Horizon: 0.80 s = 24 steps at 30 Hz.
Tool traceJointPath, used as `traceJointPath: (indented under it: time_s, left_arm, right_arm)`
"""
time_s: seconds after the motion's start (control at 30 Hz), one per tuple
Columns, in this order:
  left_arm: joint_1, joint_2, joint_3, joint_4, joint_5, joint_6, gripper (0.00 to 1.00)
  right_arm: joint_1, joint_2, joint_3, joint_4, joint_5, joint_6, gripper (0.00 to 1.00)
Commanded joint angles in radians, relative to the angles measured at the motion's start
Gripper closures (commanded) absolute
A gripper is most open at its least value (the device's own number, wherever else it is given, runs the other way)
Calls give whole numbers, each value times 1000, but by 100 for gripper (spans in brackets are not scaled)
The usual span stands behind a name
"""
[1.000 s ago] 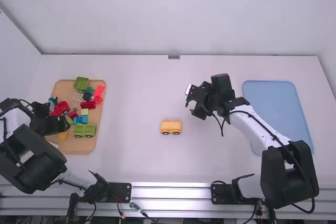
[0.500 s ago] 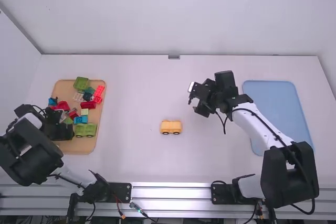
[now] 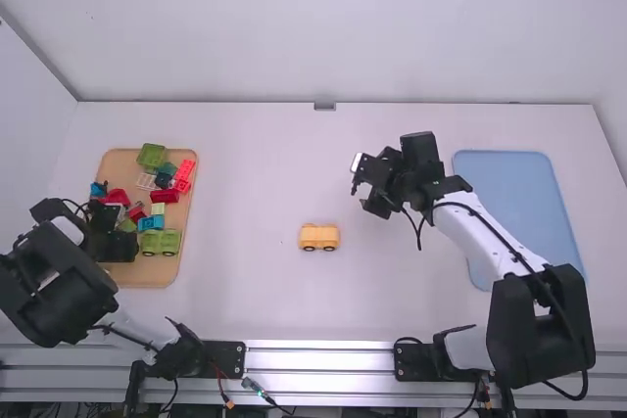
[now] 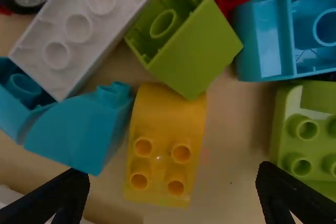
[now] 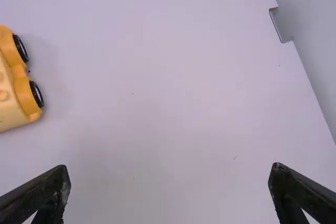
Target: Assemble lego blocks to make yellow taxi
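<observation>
Right now, the left gripper (image 3: 120, 245) hangs over the tan tray (image 3: 147, 279), jaws open above a yellow block (image 4: 164, 140).
The yellow car (image 3: 319, 236) stands mid-surface; the right gripper (image 3: 361, 188) is near it, jaws spread wide above the white surface (image 3: 235, 203).

0 texts, labels, brands, numbers or signs readable in high, left wrist or right wrist view.
</observation>
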Motion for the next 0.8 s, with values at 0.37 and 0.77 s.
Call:
traceJointPath:
  time_s: [0.37,0.77]
  left_arm:
    - [5,78,4,19,25,11,16]
    - [5,78,16,-16,-9,4,39]
  right_arm:
    - [2,-18,28,-7,-5,2,1]
    - [2,-18,28,-5,-5,2,1]
